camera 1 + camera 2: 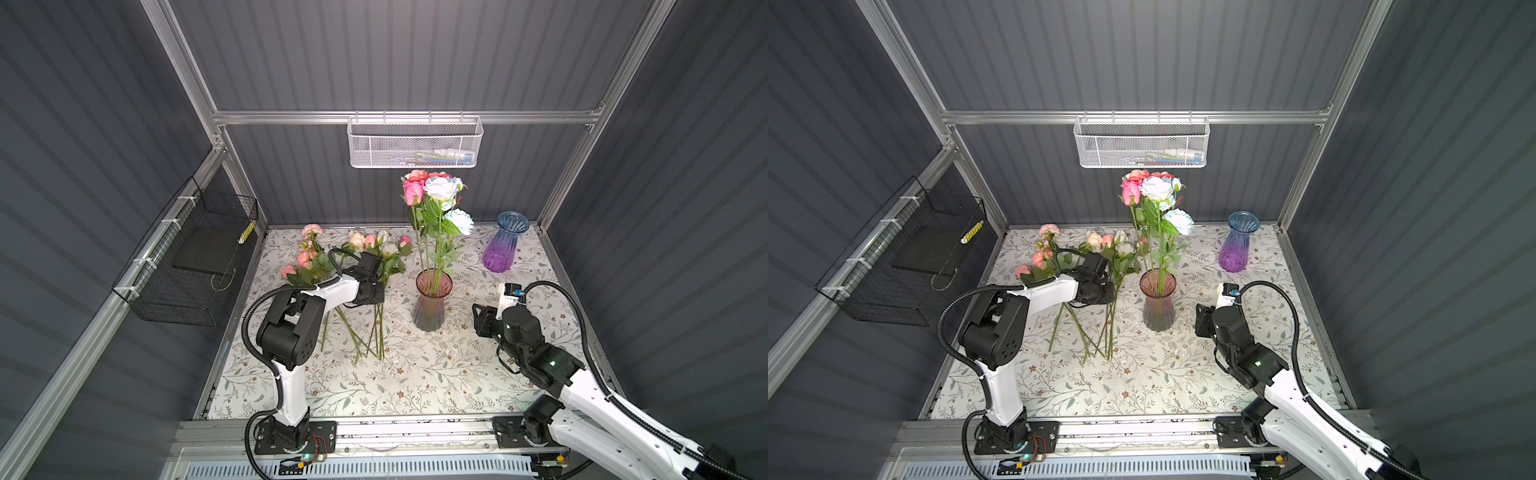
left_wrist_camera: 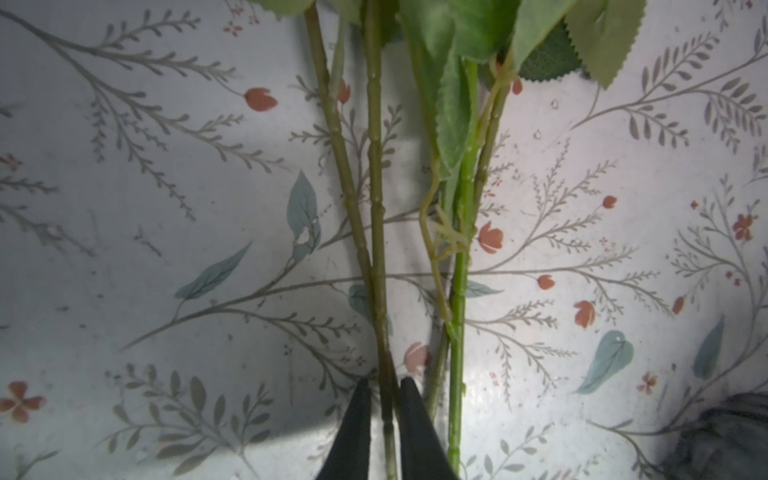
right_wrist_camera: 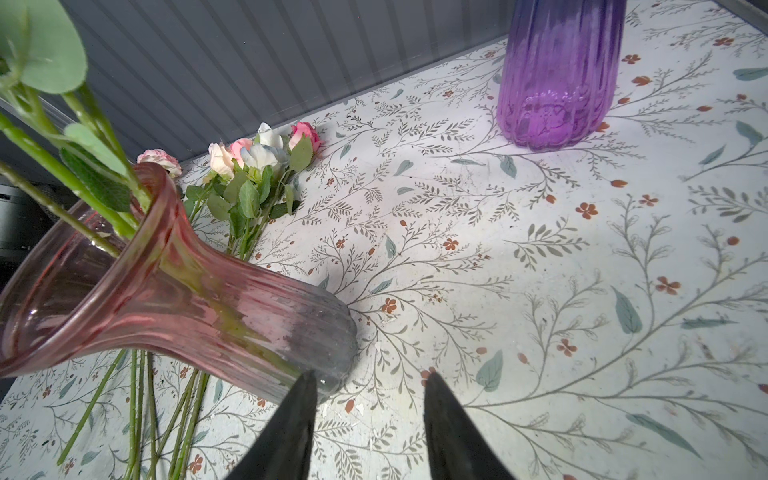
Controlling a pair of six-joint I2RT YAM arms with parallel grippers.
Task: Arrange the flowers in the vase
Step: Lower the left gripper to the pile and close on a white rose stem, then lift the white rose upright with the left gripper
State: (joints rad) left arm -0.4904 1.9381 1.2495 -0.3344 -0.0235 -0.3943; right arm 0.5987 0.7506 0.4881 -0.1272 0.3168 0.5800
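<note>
While the left tool (image 2: 386,399) has its two black fingers almost together around one thin green stem (image 2: 376,216), the other loose artificial roses with pink, cream and pale blue blooms (image 1: 365,249) lie flat on the floral-printed desk (image 1: 415,382), between nine and ten o'clock from the pink ribbed glass vase (image 1: 432,303). That vase stands upright near the middle of the desk and holds several tall roses in pink and white-blue (image 1: 436,195). The right tool (image 3: 370,407) is at three o'clock from it, just beside its upper part, with jaws partly apart and nothing between them. A purple and blue ribbed glass vase (image 1: 505,245) stands at two o'clock, well apart.
</note>
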